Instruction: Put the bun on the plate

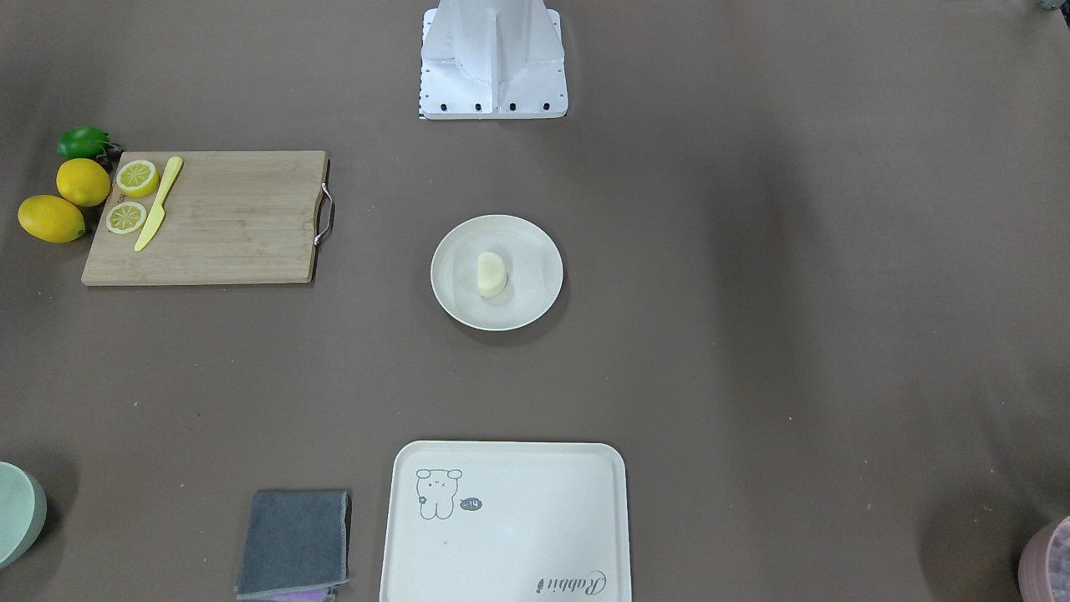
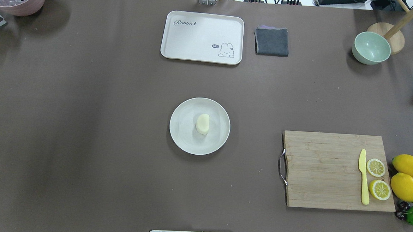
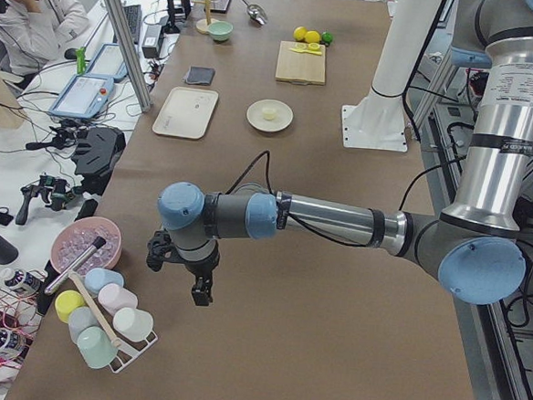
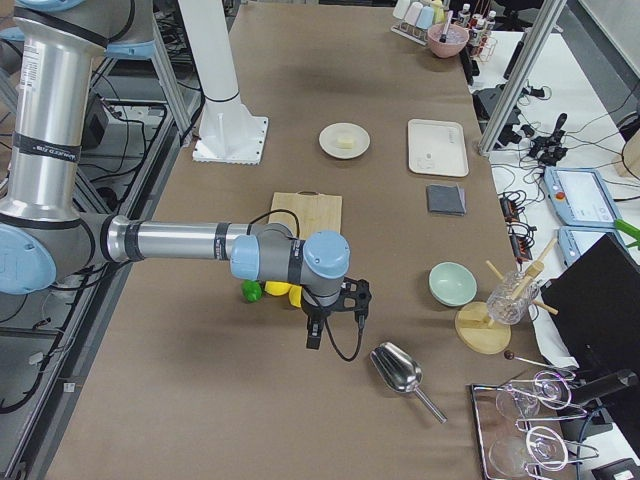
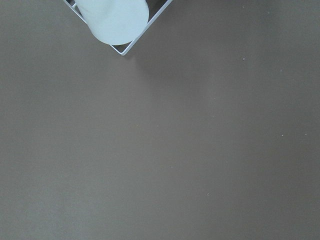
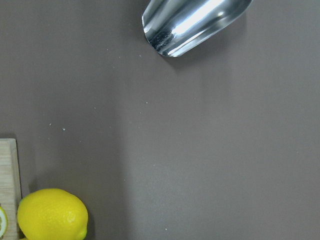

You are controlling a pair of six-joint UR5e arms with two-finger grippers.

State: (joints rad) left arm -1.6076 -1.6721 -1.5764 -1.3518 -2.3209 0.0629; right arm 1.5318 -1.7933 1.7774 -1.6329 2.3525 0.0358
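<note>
The pale cream bun [image 1: 491, 274] lies on its side near the middle of the round off-white plate [image 1: 456, 242], at the table's centre. The overhead view shows the same bun [image 2: 203, 123] resting on the plate [image 2: 182, 137]. Neither arm is near it. My left gripper [image 3: 201, 292] hangs over bare table far off at the table's left end, beside a cup rack; I cannot tell whether it is open or shut. My right gripper [image 4: 312, 338] hangs at the opposite end by the lemons and a metal scoop, its state equally unclear. Neither wrist view shows any fingers.
A cream tray with a drawing [image 2: 202, 37] and a grey cloth [image 2: 272, 41] lie beyond the plate. A cutting board [image 2: 331, 170] carries lemon halves [image 2: 376, 167] and a yellow knife [image 2: 363, 177]; whole lemons [image 2: 405, 186] sit beside it. A green bowl [image 2: 371, 48], a metal scoop [image 6: 195, 22] and a cup rack [image 3: 102, 321] stand at the ends.
</note>
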